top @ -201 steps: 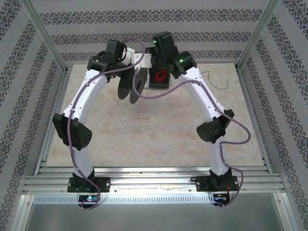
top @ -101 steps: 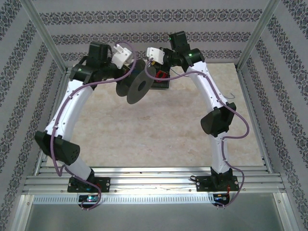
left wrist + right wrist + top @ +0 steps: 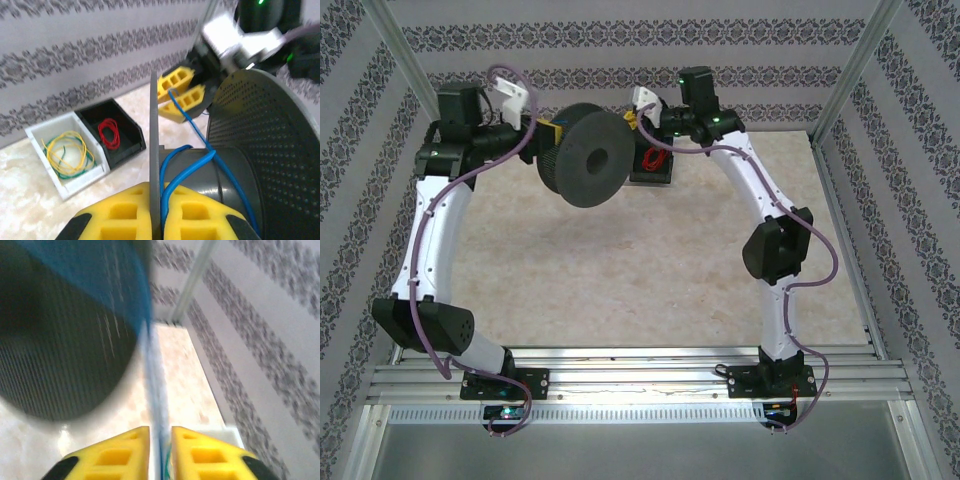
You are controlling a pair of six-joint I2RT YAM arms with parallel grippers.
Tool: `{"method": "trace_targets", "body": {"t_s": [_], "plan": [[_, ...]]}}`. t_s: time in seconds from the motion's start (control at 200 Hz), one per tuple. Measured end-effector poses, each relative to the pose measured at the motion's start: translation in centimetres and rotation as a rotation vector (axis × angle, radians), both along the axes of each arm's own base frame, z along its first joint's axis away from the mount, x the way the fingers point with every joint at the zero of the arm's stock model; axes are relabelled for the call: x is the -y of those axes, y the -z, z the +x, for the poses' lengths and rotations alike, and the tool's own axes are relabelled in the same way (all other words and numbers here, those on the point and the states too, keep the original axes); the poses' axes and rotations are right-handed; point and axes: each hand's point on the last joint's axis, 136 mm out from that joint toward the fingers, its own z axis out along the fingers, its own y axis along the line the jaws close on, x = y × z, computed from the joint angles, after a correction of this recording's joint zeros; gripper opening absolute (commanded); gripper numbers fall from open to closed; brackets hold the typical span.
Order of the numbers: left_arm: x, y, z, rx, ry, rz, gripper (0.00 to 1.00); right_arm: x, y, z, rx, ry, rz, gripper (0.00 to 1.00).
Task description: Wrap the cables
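My left gripper (image 3: 548,133) hangs above the back left of the table, shut on the rim of the black spool (image 3: 585,155), whose flat face points toward the top camera. In the left wrist view its yellow fingertips (image 3: 160,192) pinch the thin near flange, with the blue cable (image 3: 187,174) caught beside it. The cable crosses the spool's core (image 3: 220,175) and runs up to my right gripper (image 3: 181,92). The right gripper (image 3: 636,115) sits just right of the spool. Its jaws (image 3: 160,432) stand slightly apart, and the blurred cable (image 3: 154,385) passes between them.
A black bin (image 3: 127,142) holding a red wire coil (image 3: 109,132) and a white bin (image 3: 65,182) with yellow and green wires stand by the back wall. The black bin (image 3: 665,178) lies under the right gripper. Metal frame posts edge the table.
The left arm has swung left and up, turning the spool from edge-on to face-on. The right gripper has dropped slightly, staying beside the spool.
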Motion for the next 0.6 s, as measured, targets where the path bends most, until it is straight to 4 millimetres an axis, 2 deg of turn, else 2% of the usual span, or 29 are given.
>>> {"method": "trace_targets", "body": {"t_s": [0.095, 0.2, 0.32, 0.4, 0.5, 0.6], "plan": [[-1.5, -2.6, -0.5, 0.067, -0.045, -0.026, 0.00, 3.9, 2.9, 2.6, -0.082, 0.091, -0.005, 0.34], [-1.5, -4.8, -1.2, 0.120, -0.040, -0.047, 0.00, 6.4, 5.3, 3.8, -0.143, 0.145, -0.004, 0.33], [-1.3, -5.4, -1.5, 0.127, -0.025, -0.064, 0.00, 6.3, 6.6, 3.8, -0.167, 0.147, 0.006, 0.31], [-1.5, -5.5, -1.5, 0.117, -0.032, -0.075, 0.00, 5.5, 7.3, 3.5, -0.181, 0.132, 0.015, 0.26], [-2.1, -5.6, -1.3, 0.108, -0.045, -0.093, 0.00, 5.3, 8.5, 3.4, -0.202, 0.126, 0.026, 0.00], [-2.7, -6.0, -1.0, 0.097, -0.066, -0.128, 0.00, 5.3, 9.2, 3.1, -0.224, 0.122, 0.038, 0.00]]}}
